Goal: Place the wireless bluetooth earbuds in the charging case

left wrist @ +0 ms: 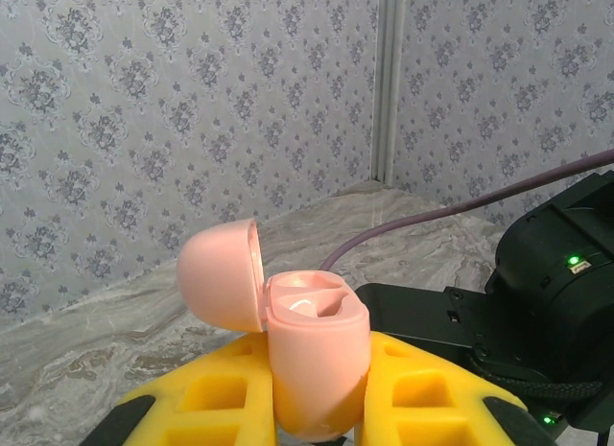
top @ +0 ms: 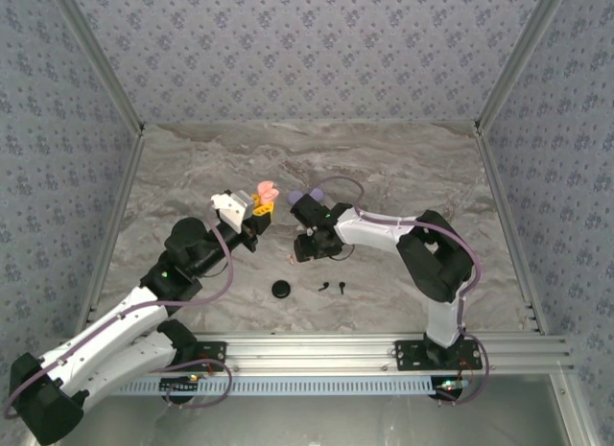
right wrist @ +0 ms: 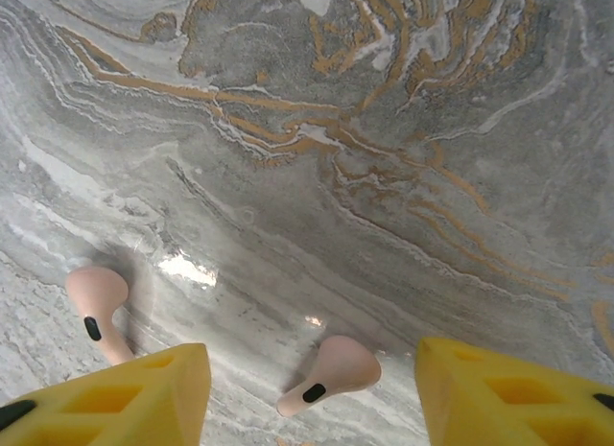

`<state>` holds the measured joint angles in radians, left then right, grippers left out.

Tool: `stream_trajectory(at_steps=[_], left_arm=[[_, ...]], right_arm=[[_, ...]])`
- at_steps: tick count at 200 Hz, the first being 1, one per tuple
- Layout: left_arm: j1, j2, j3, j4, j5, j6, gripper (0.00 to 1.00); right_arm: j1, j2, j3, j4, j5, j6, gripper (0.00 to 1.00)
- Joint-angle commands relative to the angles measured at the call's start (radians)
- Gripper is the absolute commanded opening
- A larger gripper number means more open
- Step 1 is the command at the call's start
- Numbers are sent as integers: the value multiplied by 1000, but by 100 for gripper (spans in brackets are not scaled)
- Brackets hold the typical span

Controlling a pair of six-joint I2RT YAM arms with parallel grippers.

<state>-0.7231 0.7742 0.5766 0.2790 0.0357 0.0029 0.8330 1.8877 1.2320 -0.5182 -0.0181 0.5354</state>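
Pinched pink charging case by its lower body in left gripper, yellow fingers pressed on both sides. Held it raised off the bench with lid swung back and sockets facing up, probably so an earbud could go in from above without the case sliding. Stretched left arm forward and inward from its base, wrist lifted. Hung right gripper to the right of the case and lower, pointing down at the bench, fingers spread, nothing gripped. Noted pink earbud flat on the bench between those fingers, touching neither; looked lined up for a pinch. Noted second pink earbud just outside one finger. Folded right arm at the elbow, wrist turned in towards the case. Spotted black earbuds and black round case on the bench, nearer the arm bases than the pink case, untouched
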Motion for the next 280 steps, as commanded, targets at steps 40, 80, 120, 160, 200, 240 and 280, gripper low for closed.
stream_trajectory(at_steps=[40, 80, 120, 160, 200, 240, 280], left_arm=[[-4, 1, 6, 4, 0, -3, 0], [-3, 5, 9, 4, 0, 1, 0], [-3, 8, 11, 4, 3, -1, 0], [-3, 8, 11, 0, 4, -2, 0], [-3, 8, 11, -1, 4, -3, 0], [-4, 7, 12, -3, 4, -4, 0], [-3, 7, 12, -6, 4, -5, 0]], right_arm=[[9, 54, 54, -53, -5, 11, 51], [13, 63, 62, -62, -5, 3, 46], [25, 74, 82, -78, 9, -8, 41], [26, 74, 75, -107, 22, -12, 34], [29, 64, 64, -122, 41, -11, 33], [34, 51, 55, -129, 57, -11, 32], [37, 41, 44, -128, 58, -8, 28]])
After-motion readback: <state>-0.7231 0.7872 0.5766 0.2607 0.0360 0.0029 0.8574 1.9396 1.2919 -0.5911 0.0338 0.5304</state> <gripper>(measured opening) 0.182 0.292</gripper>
